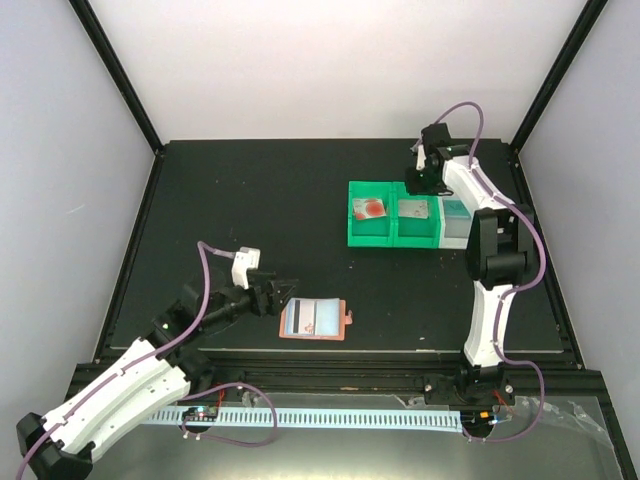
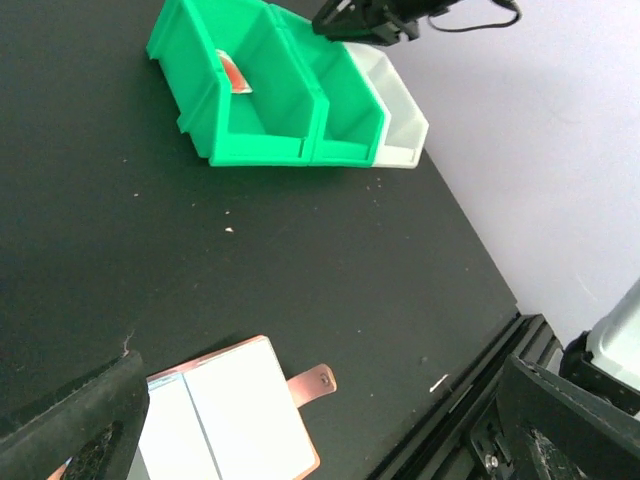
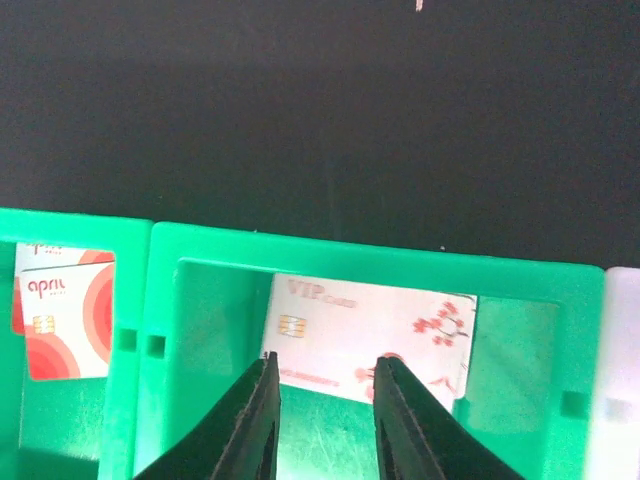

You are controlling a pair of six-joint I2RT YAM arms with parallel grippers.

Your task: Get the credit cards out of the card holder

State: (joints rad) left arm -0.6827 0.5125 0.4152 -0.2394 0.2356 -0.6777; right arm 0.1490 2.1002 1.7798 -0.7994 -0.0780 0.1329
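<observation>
The salmon-pink card holder (image 1: pixel 313 319) lies open on the black table, pale inner pockets up, snap tab to the right. It also shows in the left wrist view (image 2: pixel 230 415). My left gripper (image 1: pixel 281 293) is open and empty at the holder's left edge, its jaws wide apart (image 2: pixel 320 385). My right gripper (image 1: pixel 424 176) hangs open and empty over the middle green bin (image 1: pixel 418 218). A whitish credit card with reddish marks (image 3: pixel 370 335) lies in that bin below the fingers (image 3: pixel 250 425). A red and white card (image 3: pixel 62 312) lies in the left green bin (image 1: pixel 372 215).
A white bin (image 1: pixel 456 222) adjoins the green bins on the right. The three bins form one row at the table's right rear (image 2: pixel 300 100). The table's front rail (image 1: pixel 330 362) runs just below the card holder.
</observation>
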